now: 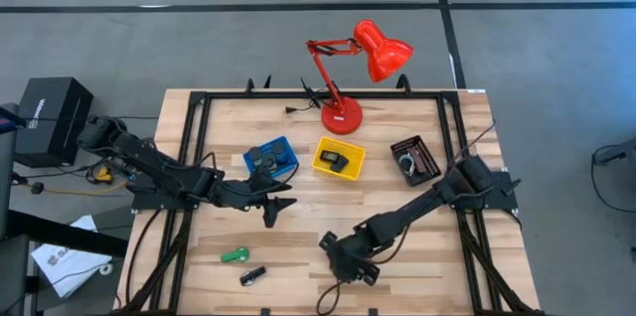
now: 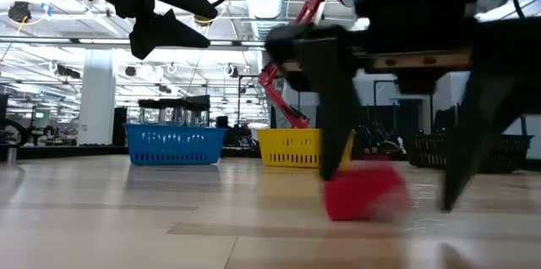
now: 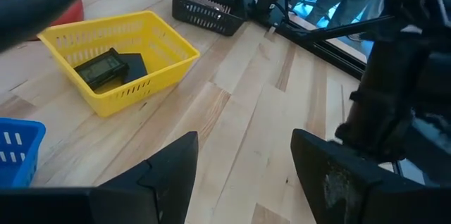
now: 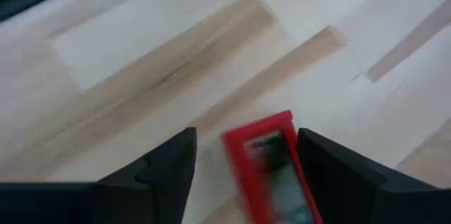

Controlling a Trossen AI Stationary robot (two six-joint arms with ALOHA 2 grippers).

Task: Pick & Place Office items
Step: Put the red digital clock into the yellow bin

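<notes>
From above, the left end effector (image 1: 272, 213) hangs spread over the table (image 1: 397, 207) below the blue tray (image 1: 271, 158) and yellow tray (image 1: 339, 157), while the right end effector (image 1: 336, 261) sits low near the front edge, hiding what is beneath it; the green clip (image 1: 235, 254) and a small black piece (image 1: 251, 276) lie well apart to its left. The low view reveals the red rectangle (image 2: 363, 191) on the table between the right end effector's spread fingers (image 2: 338, 125). The left wrist view shows a dark block (image 3: 109, 67) in the yellow tray, and the right wrist view shows the red rectangle between the open fingertips, untouched.
</notes>
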